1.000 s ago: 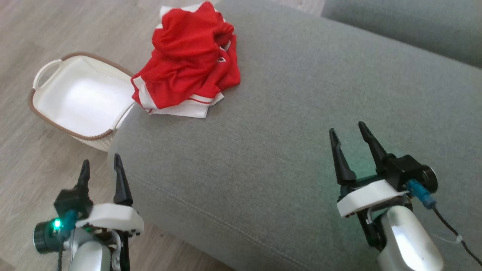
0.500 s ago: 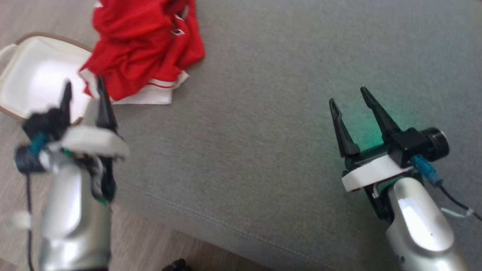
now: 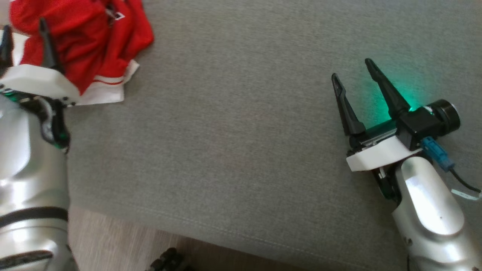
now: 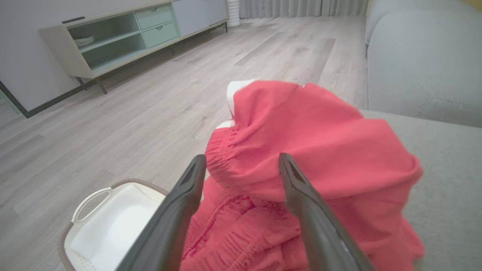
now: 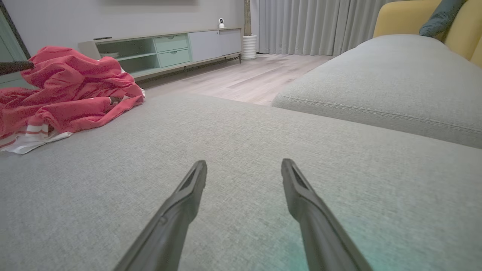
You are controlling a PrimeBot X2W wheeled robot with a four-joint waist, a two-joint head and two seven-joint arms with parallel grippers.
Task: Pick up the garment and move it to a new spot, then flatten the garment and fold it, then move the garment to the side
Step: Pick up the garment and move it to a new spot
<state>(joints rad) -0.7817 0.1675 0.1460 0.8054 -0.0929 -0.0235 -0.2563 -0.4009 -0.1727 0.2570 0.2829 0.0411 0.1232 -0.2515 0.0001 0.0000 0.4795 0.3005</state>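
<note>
Left tool point(image 4: 241, 159) spread, pointing at garment point(image 4: 320, 131) | garment crumpled, axis unclear

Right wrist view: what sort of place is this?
Probably a home living room: a grey sofa, a low media cabinet with drawers against the wall, floor-length curtains and a wood-look floor.

Red garment point(image 3: 94, 45), cut off by the top edge in the head view and partly hidden behind the fingers of the left gripper point(image 3: 23, 26), whose outer finger runs off the frame; white basket point(image 4: 109, 226), partly behind one finger of that gripper, cropped below.
</note>
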